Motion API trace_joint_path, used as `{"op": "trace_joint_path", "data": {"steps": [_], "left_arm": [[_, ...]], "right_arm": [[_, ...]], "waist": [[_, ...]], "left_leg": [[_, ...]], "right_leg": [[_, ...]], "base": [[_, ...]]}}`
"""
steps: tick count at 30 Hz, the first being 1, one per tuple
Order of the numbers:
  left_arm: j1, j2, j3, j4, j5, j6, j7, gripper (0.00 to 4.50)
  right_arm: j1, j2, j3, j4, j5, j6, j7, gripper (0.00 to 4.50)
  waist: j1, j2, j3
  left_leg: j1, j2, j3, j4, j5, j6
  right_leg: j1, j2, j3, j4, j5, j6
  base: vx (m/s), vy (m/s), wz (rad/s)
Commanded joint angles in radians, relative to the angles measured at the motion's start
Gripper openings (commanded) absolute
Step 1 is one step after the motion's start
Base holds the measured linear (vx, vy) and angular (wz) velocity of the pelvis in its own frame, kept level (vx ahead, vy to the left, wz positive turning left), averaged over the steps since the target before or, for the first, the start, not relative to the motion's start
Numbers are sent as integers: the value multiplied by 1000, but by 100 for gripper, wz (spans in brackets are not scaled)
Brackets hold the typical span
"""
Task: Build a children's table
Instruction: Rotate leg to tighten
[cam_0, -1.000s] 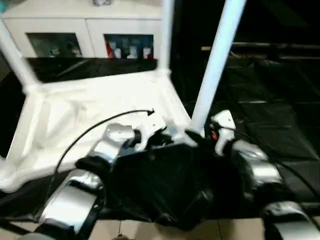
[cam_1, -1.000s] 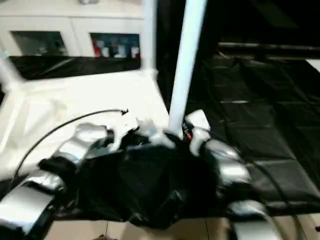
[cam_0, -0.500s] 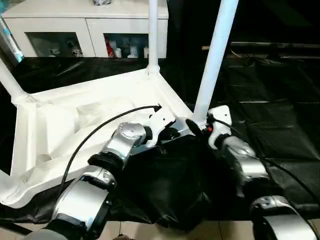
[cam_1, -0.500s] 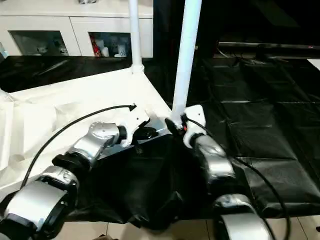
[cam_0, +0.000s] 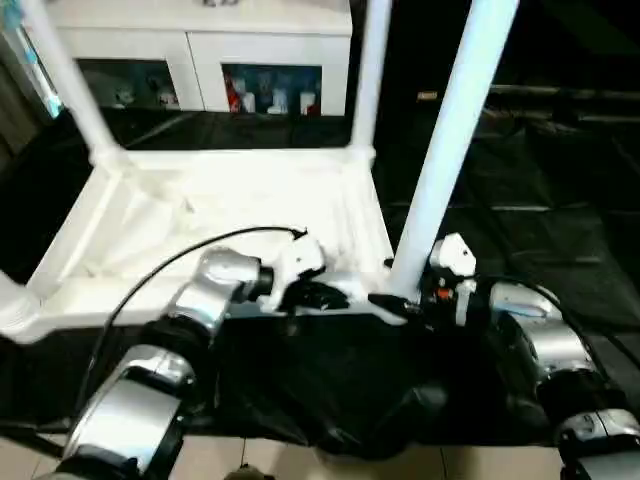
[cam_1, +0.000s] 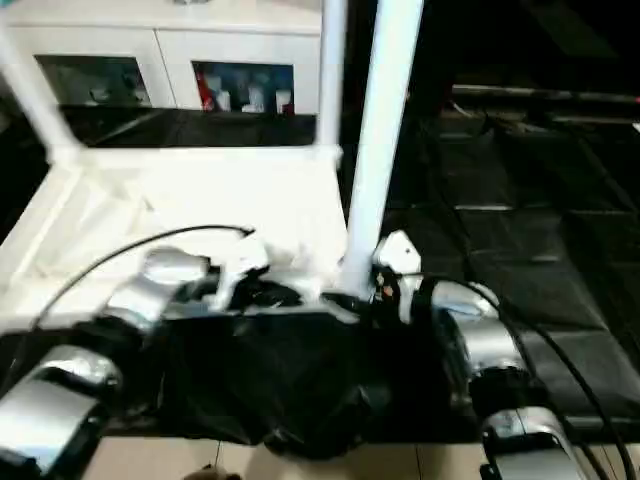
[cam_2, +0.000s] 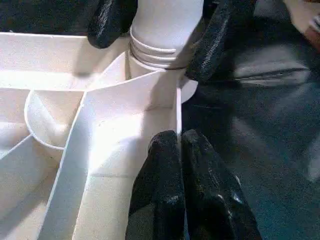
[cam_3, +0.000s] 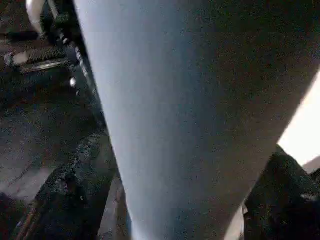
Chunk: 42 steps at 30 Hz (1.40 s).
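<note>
While the white tabletop (cam_0: 230, 215) lies upside down on black sheeting (cam_0: 560, 200), ribbed underside up, white legs stand upright in its corner sockets. The near-right leg (cam_0: 450, 150) rises from the corner nearest the robot. The left gripper (cam_2: 181, 145) has its two black fingers closed on the tabletop's near rim just beside that socket. The right gripper (cam_2: 157, 30) has its fingers spread on either side of the leg's base; whether they press on it cannot be told. A white cabinet (cam_0: 200, 60) stands far behind.
</note>
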Motion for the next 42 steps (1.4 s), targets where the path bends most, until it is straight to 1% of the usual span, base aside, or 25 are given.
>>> {"op": "trace_joint_path", "data": {"steps": [1,2,6,10,13,14,16,17,18,19,20,22,23,25,26,28,29,31,32,33,34,36,38,40,42], "left_arm": [[1,-1,-4,-37,-32,3,-60,0],[1,0,-3,-38,-31,4,-63,0],[2,1,-1,-42,-32,5,-64,0],[9,-4,-3,-52,-37,10,-63,0],[-2,-20,7,-28,-23,4,4,0],[-23,-40,19,11,-2,3,103,0],[-44,-65,40,45,4,11,196,0],[-45,-65,40,45,4,12,198,0],[-63,-93,55,73,8,14,279,0],[-71,-108,59,84,12,18,318,0],[-79,-125,65,95,14,26,358,0],[-93,-157,77,113,12,44,429,0],[-98,-172,81,119,11,52,452,0],[-110,-216,76,144,20,57,522,0],[-111,-226,71,147,23,57,530,0],[-113,-236,63,155,30,51,538,0],[-112,-239,56,153,34,50,530,0],[-114,-242,52,156,40,45,524,0],[-118,-241,53,162,44,40,524,0],[-118,-241,53,162,44,40,524,0],[-119,-238,53,164,44,37,522,0],[-116,-225,52,158,41,28,496,0],[-109,-210,46,149,34,10,453,0],[-91,-185,36,125,23,-9,368,0],[-79,-169,30,107,15,-22,311,0]], "right_arm": [[-6,-21,7,-15,-2,13,29,349],[-7,-23,7,-13,-2,13,32,339],[-6,-22,9,-14,3,21,46,307],[6,-16,14,-24,5,30,60,280],[12,-5,10,-10,-10,34,8,274],[3,16,1,37,-45,26,-103,273],[-4,41,-11,77,-71,36,-218,272],[-4,42,-12,78,-72,36,-221,272],[-11,78,-33,109,-82,57,-341,272],[-16,101,-47,124,-82,69,-407,272],[-25,126,-65,141,-77,84,-475,272],[-44,170,-97,167,-67,104,-596,272],[-53,190,-112,177,-56,114,-639,271],[-75,256,-129,191,-42,125,-731,271],[-78,270,-122,191,-50,122,-747,271],[-83,287,-104,193,-72,112,-752,271],[-80,287,-67,180,-110,88,-735,271],[-75,285,-21,164,-160,49,-719,271],[-72,288,-22,157,-156,18,-703,305],[-72,288,-22,157,-156,18,-703,326],[-73,287,-29,154,-146,14,-691,343],[-70,265,-32,138,-132,0,-643,351],[-65,237,-32,118,-113,-11,-575,375],[-47,192,-31,74,-78,-3,-438,375],[-34,163,-28,45,-58,7,-353,375]], "waist": [[0,-9,-66],[0,-11,-66],[0,-10,-66],[1,-11,-69],[0,-11,-68],[-1,-11,-67],[-7,-13,-63],[-10,-13,-61],[-11,-15,-61],[-14,-14,-60],[-17,-12,-59],[-20,-12,-62],[-23,-6,-63],[-26,-10,-65],[-28,-6,-67],[-28,-6,-68],[-29,-6,-68],[-29,-8,-66],[-29,-7,-65],[-29,-11,-64],[-29,-8,-65],[-28,-9,-65],[-27,-10,-65],[-24,-11,-66],[-21,-11,-64]], "left_leg": [[12,63,-27,-63,-159,94],[11,60,-26,-62,-160,95],[13,61,-27,-62,-161,92],[11,61,-27,-60,-146,95],[12,61,-26,-60,-146,96],[12,60,-26,-60,-150,89],[16,57,-28,-63,-177,70],[16,56,-28,-64,-188,61],[18,53,-29,-63,-206,54],[21,54,-29,-65,-209,48],[21,53,-31,-66,-211,44],[22,54,-32,-67,-206,37],[21,55,-33,-67,-202,34],[19,54,-31,-66,-188,44],[18,54,-31,-65,-174,48],[14,51,-29,-63,-157,59],[14,51,-30,-64,-156,62],[14,50,-28,-63,-167,66],[14,51,-29,-63,-177,67],[14,51,-29,-64,-181,68],[15,52,-29,-64,-181,69],[16,52,-29,-64,-182,71],[13,52,-29,-63,-174,83],[12,51,-28,-61,-169,96],[9,53,-27,-61,-165,110]], "right_leg": [[47,-100,63,-77,-190,-224],[48,-100,63,-77,-194,-222],[47,-100,62,-79,-208,-216],[49,-99,62,-75,-174,-224],[48,-99,62,-76,-180,-222],[46,-98,62,-77,-192,-218],[45,-99,61,-86,-255,-204],[43,-100,61,-88,-281,-198],[45,-103,60,-97,-337,-183],[40,-101,62,-99,-355,-175],[41,-100,61,-100,-364,-169],[40,-100,63,-97,-343,-172],[40,-101,64,-93,-316,-183],[44,-100,66,-91,-268,-192],[44,-99,65,-88,-236,-199],[47,-98,65,-84,-195,-207],[48,-98,65,-84,-189,-208],[48,-99,64,-87,-202,-206],[49,-101,65,-90,-227,-200],[49,-101,64,-91,-236,-197],[48,-101,64,-90,-242,-196],[48,-101,65,-90,-239,-196],[50,-100,64,-89,-227,-197],[54,-100,64,-88,-211,-200],[54,-99,63,-86,-200,-202]], "base": [[0,0,0],[0,0,0],[0,0,0],[0,0,0],[0,0,0],[0,0,0],[0,0,0],[0,0,0],[0,0,0],[0,0,0],[0,0,0],[0,0,0],[0,0,0],[0,0,0],[0,0,0],[0,0,0],[0,0,0],[0,0,0],[0,0,0],[0,0,0],[0,0,0],[0,0,0],[0,0,0],[0,0,0],[0,0,0]]}}
